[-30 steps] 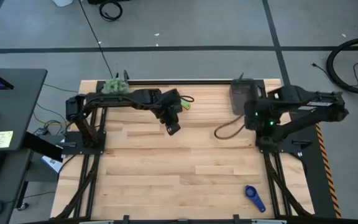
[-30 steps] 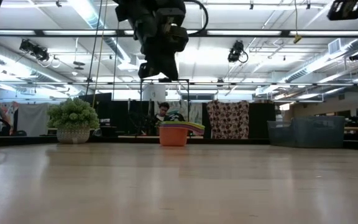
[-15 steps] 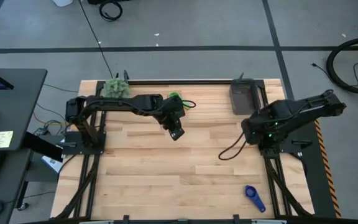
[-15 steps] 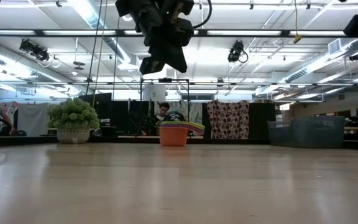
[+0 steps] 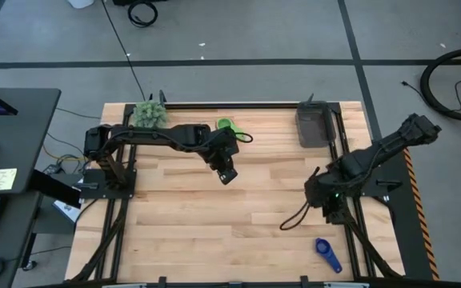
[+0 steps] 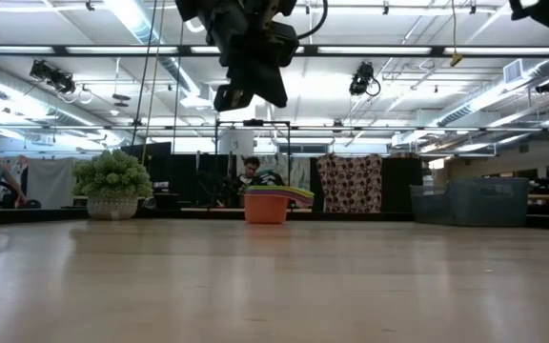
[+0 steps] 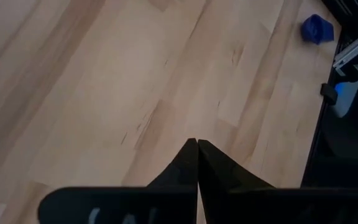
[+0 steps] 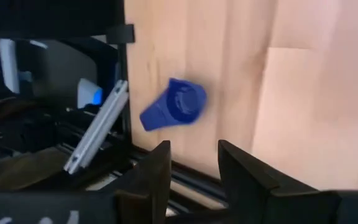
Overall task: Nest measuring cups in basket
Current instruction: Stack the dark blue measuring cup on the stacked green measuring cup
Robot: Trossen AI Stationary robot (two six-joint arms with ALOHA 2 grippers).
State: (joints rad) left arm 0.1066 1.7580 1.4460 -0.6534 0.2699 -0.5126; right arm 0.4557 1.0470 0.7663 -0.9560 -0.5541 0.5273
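A dark blue measuring cup [image 8: 178, 104] lies alone on the table at the near right corner [image 5: 326, 254], its handle toward the table's edge. My right gripper [image 8: 194, 163] hangs open above the table, just short of that cup [image 5: 325, 208]. Several nested cups, orange at the bottom [image 6: 267, 206] and green on top [image 5: 226, 126], stand on the table at the far middle. The dark grey basket [image 5: 314, 126] stands at the far right. My left gripper [image 7: 197, 152] is shut on nothing, in the air over the table's middle [image 5: 227, 172].
A fuzzy green plant ball [image 5: 150, 113] sits at the far left corner. The right arm's black cable [image 5: 294, 220] loops over the table near the right gripper. Black frame rails [image 8: 98, 134] run along the table's right edge beside the blue cup.
My right gripper has swung from beside the basket toward the table's near edge and gone down, ending close to the dark blue cup. My left gripper has drifted a little toward the table's near edge. The cups and the basket have stayed put.
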